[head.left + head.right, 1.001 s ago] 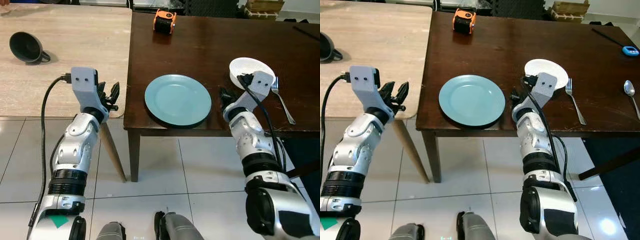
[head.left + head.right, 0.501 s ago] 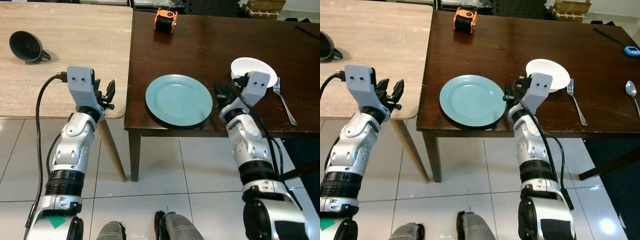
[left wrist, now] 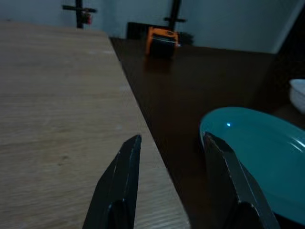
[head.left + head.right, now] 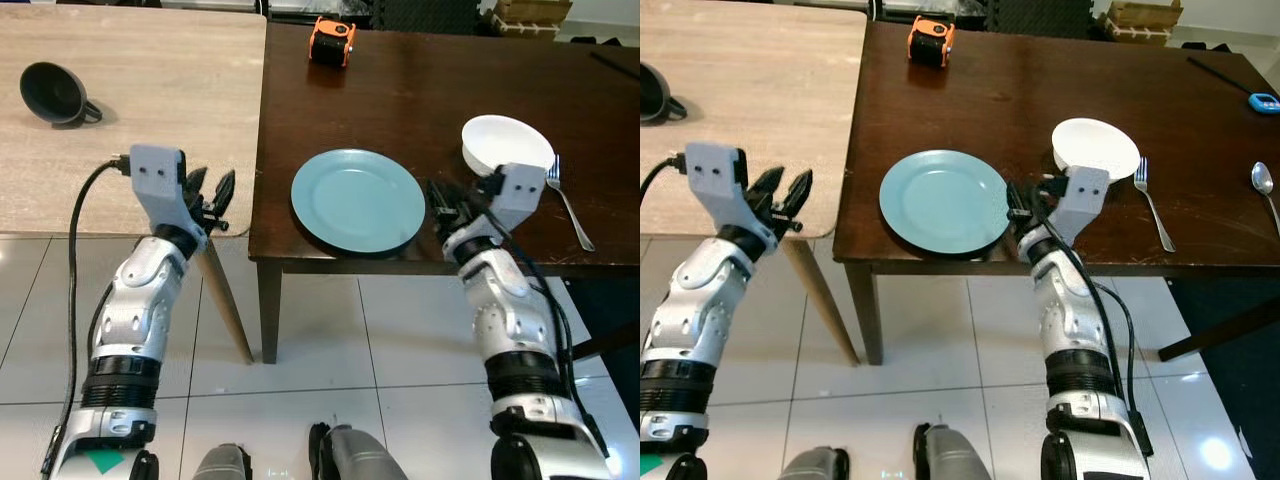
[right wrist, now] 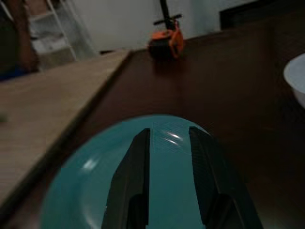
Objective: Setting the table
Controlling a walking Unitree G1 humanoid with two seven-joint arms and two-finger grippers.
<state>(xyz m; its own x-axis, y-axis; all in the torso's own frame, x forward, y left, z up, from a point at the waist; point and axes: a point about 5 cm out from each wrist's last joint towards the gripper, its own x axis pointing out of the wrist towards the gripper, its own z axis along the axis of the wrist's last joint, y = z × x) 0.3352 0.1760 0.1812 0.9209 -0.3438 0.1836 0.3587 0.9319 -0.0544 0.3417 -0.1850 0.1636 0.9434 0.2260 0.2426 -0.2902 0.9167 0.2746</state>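
The right gripper [image 4: 1018, 205], fingers apart and empty, sits just beside the teal plate [image 4: 944, 200] at its 3 o'clock rim. The plate lies near the dark table's [image 4: 990, 90] front edge, so a nudge from those fingers could likely push it overhanging or off. The left gripper [image 4: 783, 197], also spread and empty, hovers over the light wooden table [image 4: 150, 80] at the plate's 9 o'clock. Counted: one teal plate, one white bowl [image 4: 1096, 147], one fork [image 4: 1151, 203], one spoon [image 4: 1263, 185], one black cup [image 4: 54, 94], one orange tape measure [image 4: 927, 42]
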